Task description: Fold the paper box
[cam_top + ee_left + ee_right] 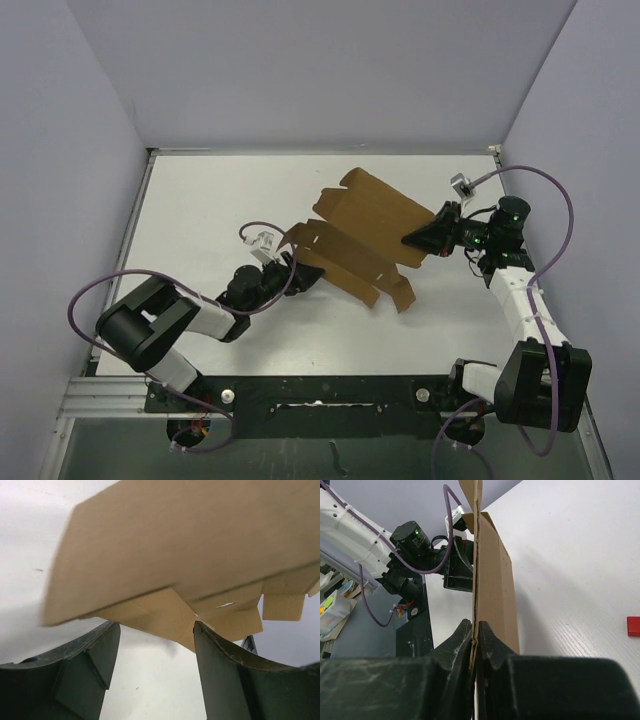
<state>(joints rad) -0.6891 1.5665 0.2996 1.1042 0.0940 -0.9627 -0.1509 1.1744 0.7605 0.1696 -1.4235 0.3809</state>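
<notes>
Right gripper (474,636) clamped on the right edge of the paper box (492,590), which sits mid-table (200,200). Left gripper (155,626) jaws spread, holding nothing, flaps just ahead of its tips. Sheet spans arm to arm; left arm looks nearer the loose flaps.

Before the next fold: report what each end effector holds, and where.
Right end effector pinches the paper box at its right edge; left end effector open, holding nothing.
</notes>
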